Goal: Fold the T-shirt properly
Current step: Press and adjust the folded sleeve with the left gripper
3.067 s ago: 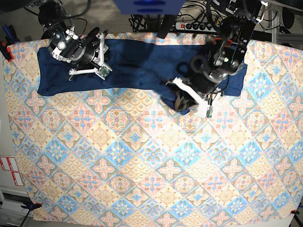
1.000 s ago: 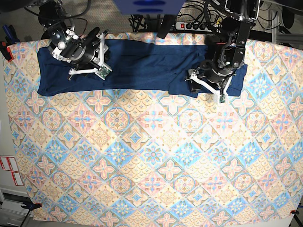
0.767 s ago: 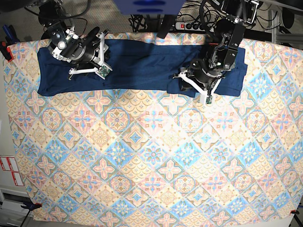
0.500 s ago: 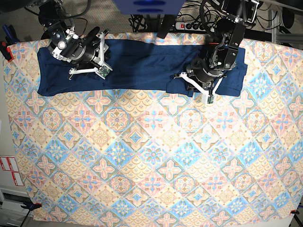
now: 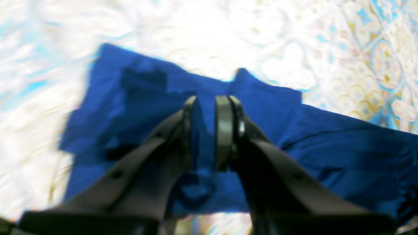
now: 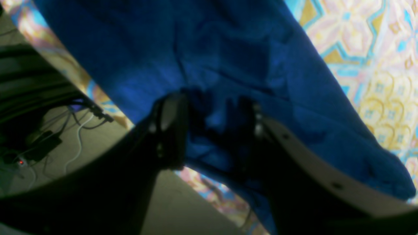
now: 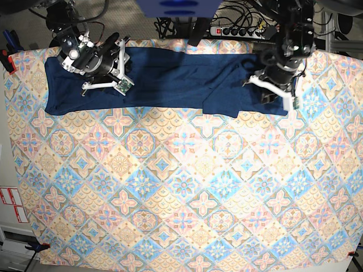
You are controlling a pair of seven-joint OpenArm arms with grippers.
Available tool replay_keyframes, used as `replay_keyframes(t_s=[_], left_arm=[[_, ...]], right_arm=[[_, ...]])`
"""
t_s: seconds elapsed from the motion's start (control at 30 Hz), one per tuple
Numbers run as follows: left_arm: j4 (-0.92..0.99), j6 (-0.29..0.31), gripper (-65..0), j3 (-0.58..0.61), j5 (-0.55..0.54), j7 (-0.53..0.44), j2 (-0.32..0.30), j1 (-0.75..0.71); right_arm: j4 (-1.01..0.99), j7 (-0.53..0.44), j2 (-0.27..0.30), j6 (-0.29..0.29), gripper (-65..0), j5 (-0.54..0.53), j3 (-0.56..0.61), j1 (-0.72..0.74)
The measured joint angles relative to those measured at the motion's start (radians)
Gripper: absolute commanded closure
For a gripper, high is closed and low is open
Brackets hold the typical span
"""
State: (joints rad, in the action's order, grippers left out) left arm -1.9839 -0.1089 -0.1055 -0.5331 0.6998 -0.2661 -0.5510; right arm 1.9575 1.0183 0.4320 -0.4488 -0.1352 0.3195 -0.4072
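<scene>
The dark navy T-shirt [image 7: 170, 79] lies stretched along the table's far edge. My left gripper [image 7: 274, 89] hovers over its right end. In the left wrist view that gripper [image 5: 206, 98] has its jaws nearly together, empty above the T-shirt [image 5: 326, 147]; the picture is blurred. My right gripper [image 7: 110, 65] hovers over the shirt's left part. In the right wrist view its jaws stand partly open [image 6: 212, 107] over the T-shirt [image 6: 228, 49], with a dark rumple of cloth between them.
A pastel patterned tablecloth [image 7: 181, 187] covers the whole table. A power strip [image 7: 235, 31] and cables lie behind the far edge. A red clamp [image 7: 5, 56] grips the left edge. Floor and cables [image 6: 39, 137] show past the table edge.
My left arm has moved right, from the shirt's lower middle-right to its right end, and its jaws have opened slightly. The shirt's right part has shifted into a diagonal fold. The right arm has not moved.
</scene>
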Motion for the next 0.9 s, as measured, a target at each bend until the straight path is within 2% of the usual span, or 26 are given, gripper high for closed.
replay_keyframes(t_s=[0.17,0.23,0.3,0.33,0.4,0.47,0.6,0.9], left_arm=[[-0.006,-0.004,-9.1,-0.14,0.002,0.002,0.003,-0.027],[-0.006,-0.008,-9.3,-0.146,0.002,-0.008,-0.003,-0.022],[-0.006,-0.003,-11.2,-0.104,0.004,-0.007,-0.003,-0.005],[-0.003,0.019,-12.7,-0.059,0.01,0.014,-0.007,0.011],[0.019,0.053,-17.0,0.035,-0.004,0.095,-0.026,0.07],[0.063,0.058,-22.4,0.106,-0.013,0.158,-0.019,0.15],[0.165,0.054,-30.3,0.143,-0.008,0.143,-0.005,0.221],[0.356,0.054,-30.8,0.148,-0.004,0.128,0.005,0.293]], right_arm=[[0.0,-0.001,-0.002,0.0,-23.2,-0.003,0.002,0.0],[0.0,-0.001,-0.002,0.0,-23.2,-0.001,0.002,0.0],[0.0,-0.001,-0.002,0.0,-23.2,-0.001,0.004,0.0],[0.0,0.0,-0.002,0.0,-23.2,-0.001,0.005,0.001],[0.0,-0.002,-0.002,-0.001,-23.2,-0.003,0.006,0.003],[0.0,0.0,-0.002,0.0,-23.2,-0.001,0.006,0.003],[0.0,-0.002,-0.002,0.0,-23.2,-0.001,0.005,0.005],[0.0,0.0,-0.002,0.0,-23.2,-0.001,0.001,0.002]])
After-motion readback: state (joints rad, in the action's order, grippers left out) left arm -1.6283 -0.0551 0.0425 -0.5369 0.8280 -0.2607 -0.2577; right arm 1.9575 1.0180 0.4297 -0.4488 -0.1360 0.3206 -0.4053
